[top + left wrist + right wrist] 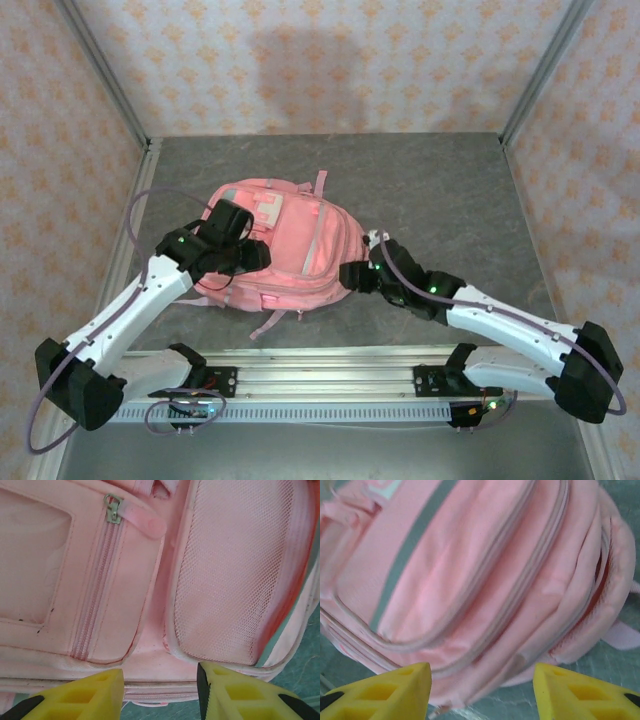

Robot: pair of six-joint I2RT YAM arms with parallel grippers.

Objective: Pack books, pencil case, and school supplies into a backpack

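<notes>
Patterned walls [330, 60] box in a grey surface [440, 190]. The backpack [290, 245] lies flat on it, left of middle and toward the near edge. My left tool [160, 695] sits at the backpack's left side, jaws apart and gripping nothing. My right tool [482, 690] faces its right side, also apart and holding nothing. I judge the packing mostly done. What's left looks like zipping, since one seam [599, 575] gapes reddish. Open room lies toward the far and right edges, while the left edge is tight.
</notes>
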